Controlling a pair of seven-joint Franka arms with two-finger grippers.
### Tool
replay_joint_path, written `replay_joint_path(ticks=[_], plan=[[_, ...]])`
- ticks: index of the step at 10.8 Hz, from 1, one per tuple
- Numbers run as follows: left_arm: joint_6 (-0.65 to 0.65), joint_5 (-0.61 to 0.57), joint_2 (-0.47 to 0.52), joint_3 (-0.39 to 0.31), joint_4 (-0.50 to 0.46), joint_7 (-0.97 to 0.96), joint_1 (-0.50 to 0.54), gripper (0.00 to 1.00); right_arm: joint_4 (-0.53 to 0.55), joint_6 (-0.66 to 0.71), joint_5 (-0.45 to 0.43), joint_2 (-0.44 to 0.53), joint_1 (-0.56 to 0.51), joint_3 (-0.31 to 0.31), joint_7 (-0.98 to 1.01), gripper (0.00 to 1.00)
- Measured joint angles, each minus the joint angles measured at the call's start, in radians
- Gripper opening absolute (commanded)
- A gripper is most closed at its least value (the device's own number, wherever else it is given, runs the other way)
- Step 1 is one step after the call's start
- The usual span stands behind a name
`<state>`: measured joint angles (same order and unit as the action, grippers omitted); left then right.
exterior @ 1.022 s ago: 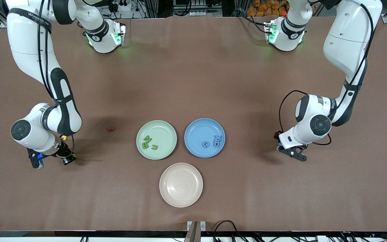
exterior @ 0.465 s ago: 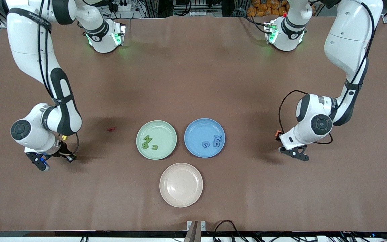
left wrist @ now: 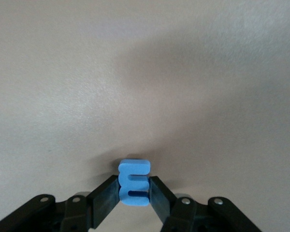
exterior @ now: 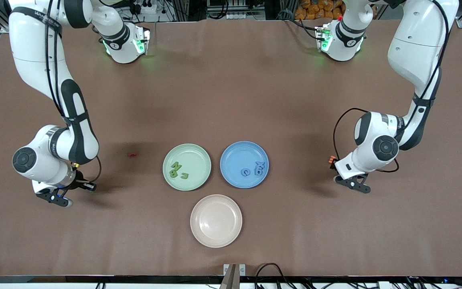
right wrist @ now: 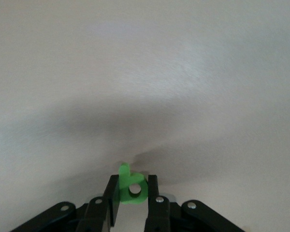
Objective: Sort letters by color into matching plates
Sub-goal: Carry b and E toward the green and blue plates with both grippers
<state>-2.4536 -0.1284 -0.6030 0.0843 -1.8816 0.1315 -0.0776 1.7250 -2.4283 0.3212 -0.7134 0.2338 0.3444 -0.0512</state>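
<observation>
My left gripper point(left wrist: 134, 186) is shut on a blue letter E point(left wrist: 134, 182) and hangs low over bare table at the left arm's end point(exterior: 352, 184). My right gripper point(right wrist: 132, 189) is shut on a green letter b point(right wrist: 132, 186), low over the table at the right arm's end point(exterior: 56, 198). The green plate point(exterior: 194, 155) holds green letters point(exterior: 174, 169). Beside it, the blue plate point(exterior: 237, 154) holds blue letters point(exterior: 258, 168). A small red letter point(exterior: 133, 153) lies on the table between the green plate and the right arm.
A cream-beige plate point(exterior: 216, 220) sits nearer the front camera than the two coloured plates, with nothing in it. The brown tabletop point(exterior: 231, 92) stretches bare toward the arm bases.
My left gripper has shut on the blue E and shifted a little. The right wrist has turned, swinging its gripper round with the green letter in it.
</observation>
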Motion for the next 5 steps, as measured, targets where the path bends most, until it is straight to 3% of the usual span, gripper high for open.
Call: replay_joint_path(ticks=[5], plan=[[0.0, 0.002, 0.026, 0.01, 0.001, -0.144, -0.034, 0.0, -0.104, 0.113, -0.03, 0.005, 0.027, -0.03, 0.133, 0.01]])
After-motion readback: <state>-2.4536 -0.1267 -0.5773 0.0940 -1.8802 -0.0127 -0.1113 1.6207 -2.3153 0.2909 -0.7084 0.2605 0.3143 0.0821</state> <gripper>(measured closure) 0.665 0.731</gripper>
